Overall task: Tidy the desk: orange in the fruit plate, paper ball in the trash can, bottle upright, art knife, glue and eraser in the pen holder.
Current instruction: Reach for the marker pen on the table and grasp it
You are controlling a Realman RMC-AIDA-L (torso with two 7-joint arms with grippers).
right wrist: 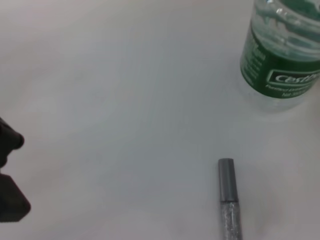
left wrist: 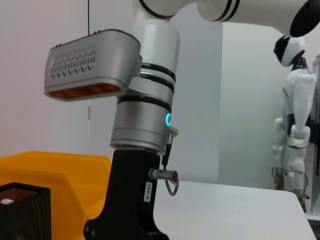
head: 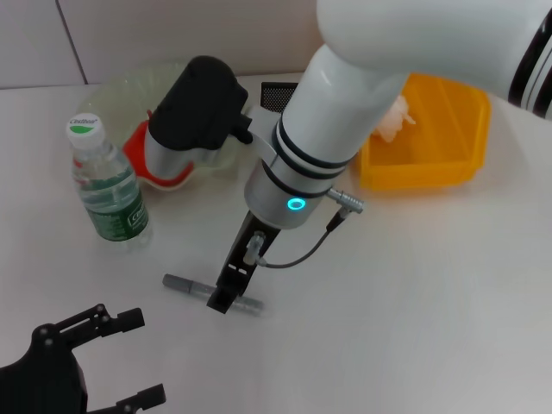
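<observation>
Far left of the head view, the left tool sits parked at the near edge of the counter, fingers spread and holding nothing. Just beyond it the bottle stands upright, cap on, so that item looks settled. Behind the bottle is the clear fruit plate, largely hidden by the right arm's black camera housing; something orange-red shows there, though I can't say whether it is the orange.

Centre stage: the right tool is down at the counter, right over the art knife, a slim grey stick lying flat, its ends poking out either side. Whether the fingers have clamped on it, I cannot tell. The wrist camera shows the knife's grey end free on the counter, near the bottle's base.

So the step in hand reads as picking up the art knife. Next call: a firm pinch across that thin body, a clean lift, then a carry back to the black mesh pen holder.

Far right, the yellow trash can holds a crumpled paper ball.
</observation>
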